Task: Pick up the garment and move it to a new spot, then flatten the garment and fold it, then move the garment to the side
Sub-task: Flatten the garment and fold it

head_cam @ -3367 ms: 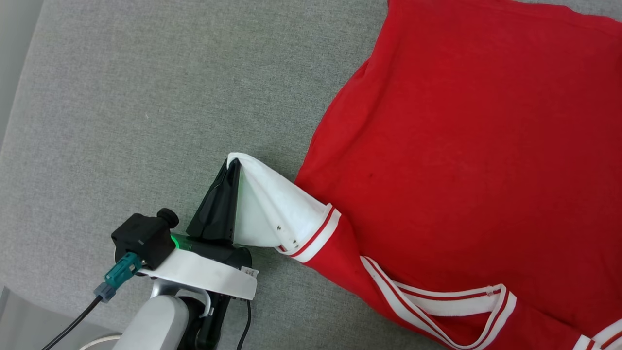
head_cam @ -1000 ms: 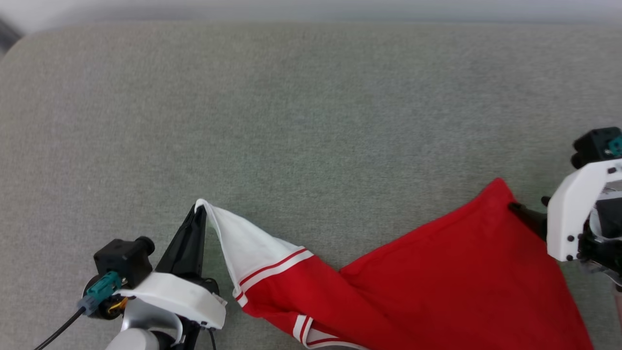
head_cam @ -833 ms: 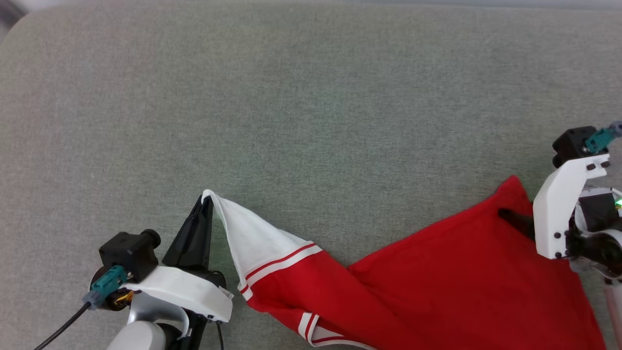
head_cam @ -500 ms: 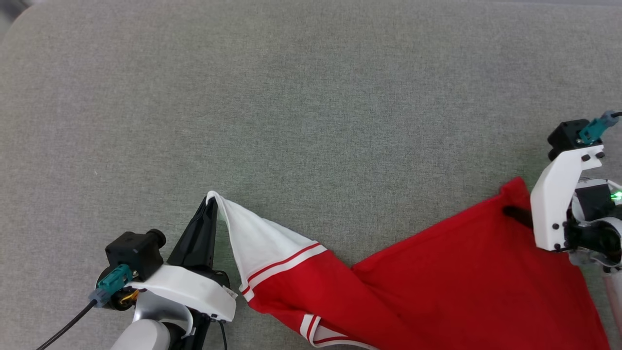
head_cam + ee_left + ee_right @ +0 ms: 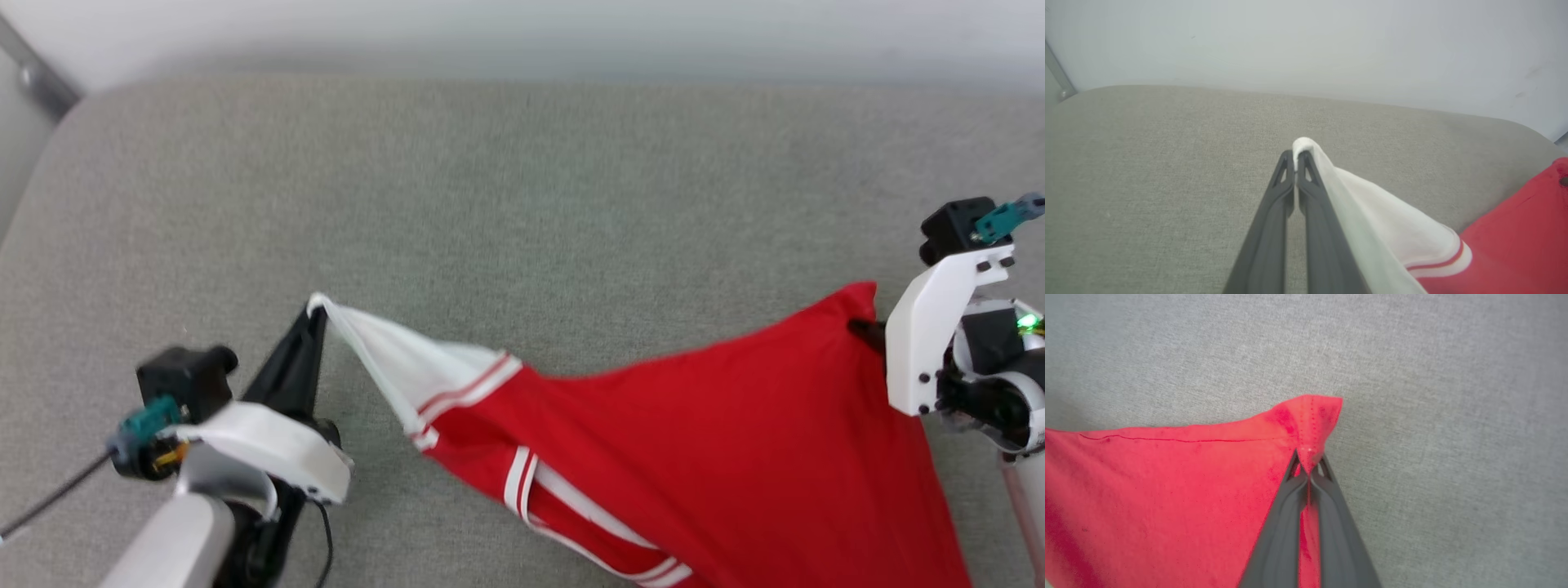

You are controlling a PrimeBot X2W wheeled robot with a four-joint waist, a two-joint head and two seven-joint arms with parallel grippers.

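red garment [image 5: 735, 457]: held taut between both hands over the grey tabletop [image 5: 522, 204]. left hand [image 5: 315, 317]: clamped on white sleeve tip [image 5: 351, 327]. right hand [image 5: 864, 330]: clamped on red hem corner [image 5: 1310, 416]. pickup under way; pending: relocate, flatten, fold, set aside. change since earlier frame: right hand closed from open; cloth raised, tauter.

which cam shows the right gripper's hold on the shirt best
Right wrist view: the right gripper pinches the garment's red corner, fingers shut. Head view shows mostly its white mount; left wrist view, distant red cloth.
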